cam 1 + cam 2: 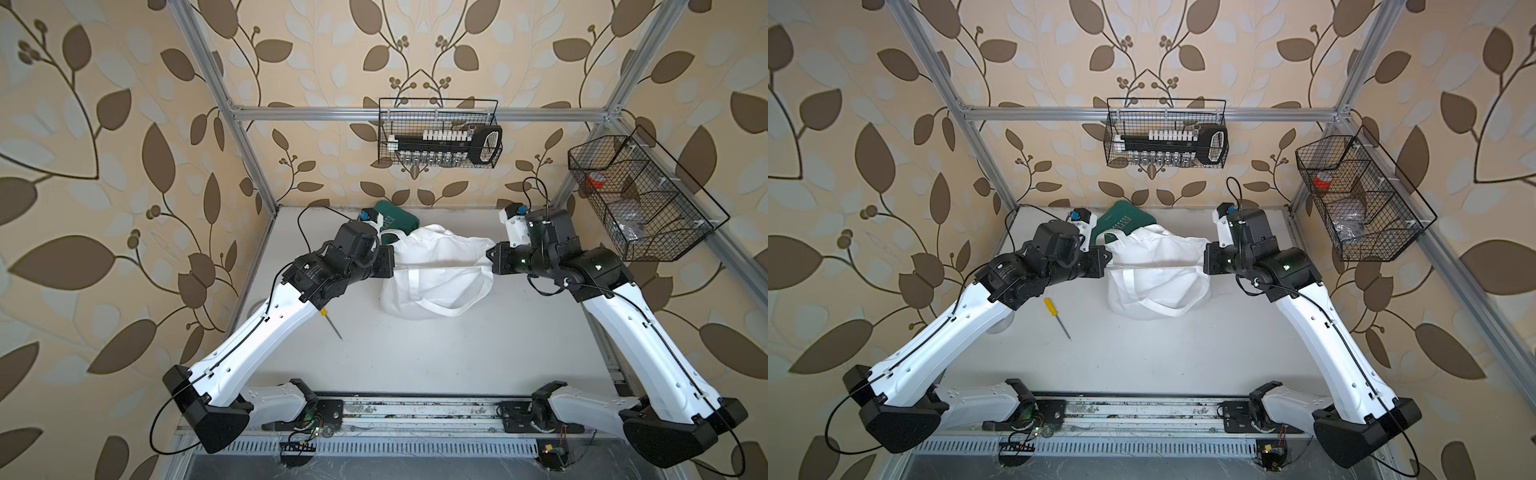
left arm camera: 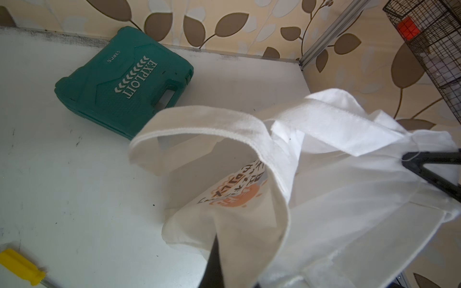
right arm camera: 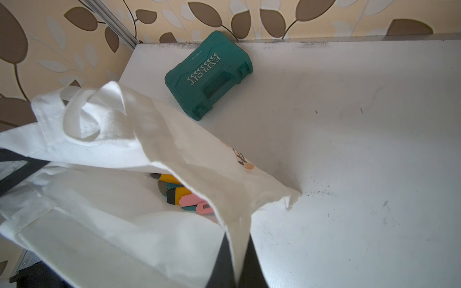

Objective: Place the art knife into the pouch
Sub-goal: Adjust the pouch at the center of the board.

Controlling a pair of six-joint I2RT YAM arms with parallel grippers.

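- Pouch is hanging stretched between the arms in both top views, toward the table's 12 o'clock. The left gripper is pinching its rim at 9 o'clock and the right gripper at 3 o'clock.
- The green case is lying at the pouch's 11 o'clock and the yellow screwdriver at its 8 o'clock.
- Left wrist view: the left gripper's jaws are pressing together on white cloth. A handle is looping over the printed side.
- Right wrist view: the right gripper's jaws are clamping the rim, and the mouth is gaping. The pink art knife is lying inside the pouch, touching the yellow cutters.
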